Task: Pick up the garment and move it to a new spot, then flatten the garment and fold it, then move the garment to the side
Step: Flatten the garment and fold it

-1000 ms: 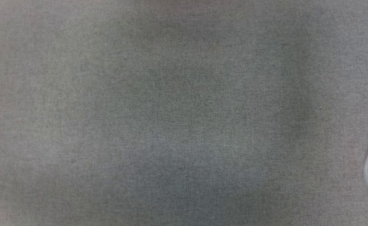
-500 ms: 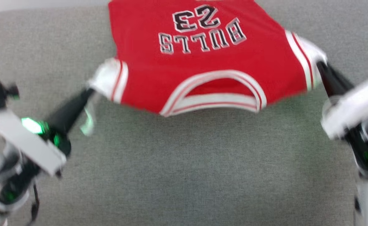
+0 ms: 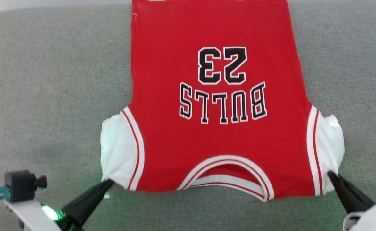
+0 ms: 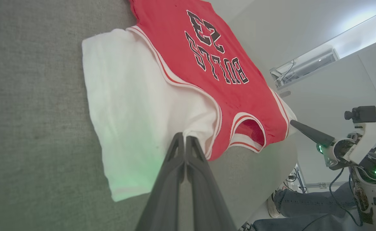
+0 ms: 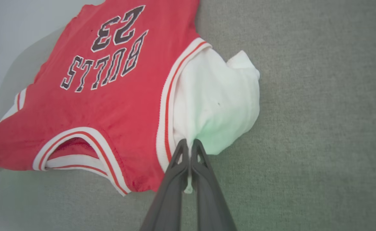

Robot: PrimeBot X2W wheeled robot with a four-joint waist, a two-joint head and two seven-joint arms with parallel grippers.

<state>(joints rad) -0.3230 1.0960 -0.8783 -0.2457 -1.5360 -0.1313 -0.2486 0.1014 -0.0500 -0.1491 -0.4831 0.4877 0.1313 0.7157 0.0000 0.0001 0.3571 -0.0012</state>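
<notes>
I am pinching the garment [image 3: 213, 134], soft, light and limp, by its white sleeve corners [image 3: 114, 175]: left gripper [image 3: 108, 183] clamping at seven o'clock, right gripper [image 3: 330, 175] clamping at five o'clock.

Head camera overlooks the garment [image 3: 213, 134]; wrist cameras flank closely.

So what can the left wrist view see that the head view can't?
Left wrist view: a person's legs in jeans beyond the edge of the grey surface, a pale wall, and the right arm's body with its green light. Head view: the black camera block on the left arm, and the whole white sleeve on the robot's right. Both: the garment lying print up, with the left tool and the right tool each shut on a sleeve corner.
</notes>
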